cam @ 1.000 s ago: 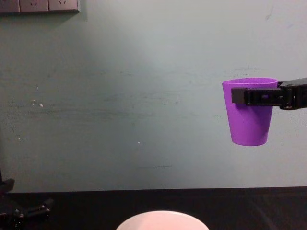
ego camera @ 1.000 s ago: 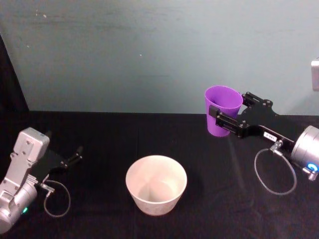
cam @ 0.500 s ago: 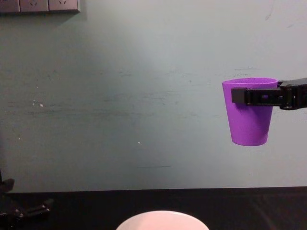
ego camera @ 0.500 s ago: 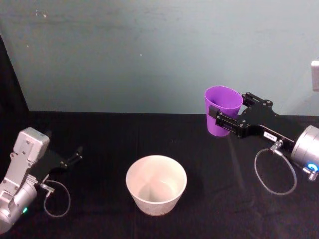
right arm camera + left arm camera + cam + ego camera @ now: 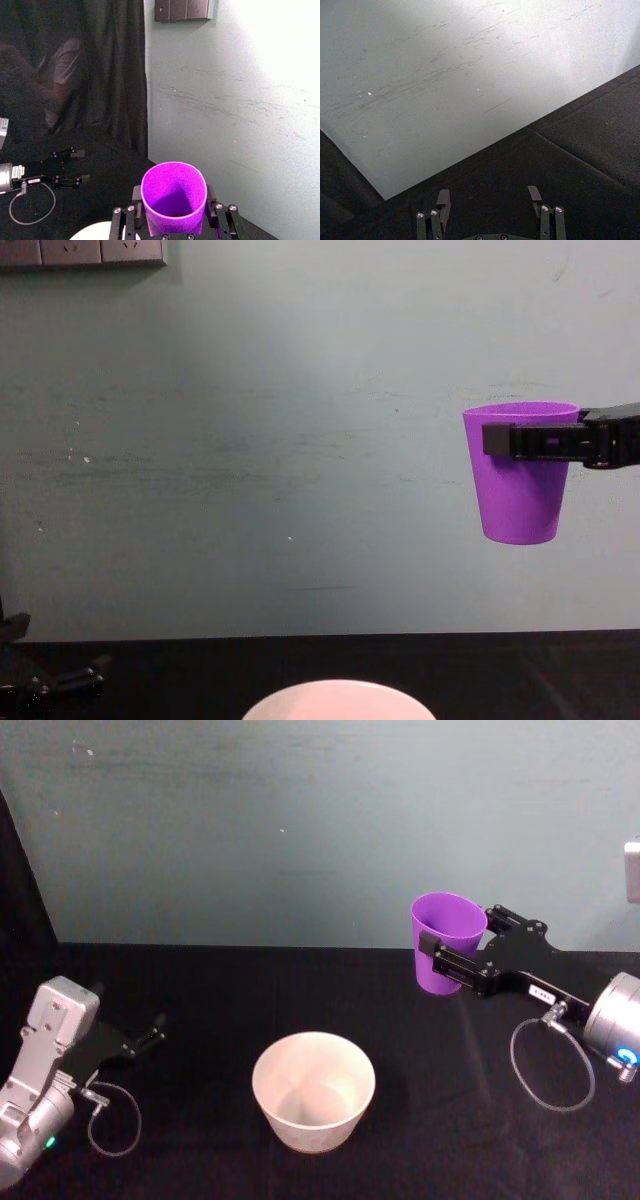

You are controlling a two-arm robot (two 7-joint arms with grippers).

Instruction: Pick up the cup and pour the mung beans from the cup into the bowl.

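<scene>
The purple cup (image 5: pixel 446 940) hangs upright in the air, well above the black table, with my right gripper (image 5: pixel 447 958) shut on its sides. It also shows in the chest view as a cup (image 5: pixel 519 480) held level by the right gripper (image 5: pixel 525 440), and from the wrist as a cup (image 5: pixel 173 195) with a few dark beans at its bottom. The pale bowl (image 5: pixel 313 1088) stands on the table, down and to the left of the cup; its rim (image 5: pixel 338 693) peeks in at the chest view's lower edge. My left gripper (image 5: pixel 150 1036) rests open at the far left (image 5: pixel 489 196).
A teal wall stands behind the black table (image 5: pixel 220 990). Cable loops (image 5: pixel 112 1120) hang from both wrists, one by the left arm and one by the right (image 5: pixel 550 1065). Wall sockets (image 5: pixel 80 251) sit high on the left.
</scene>
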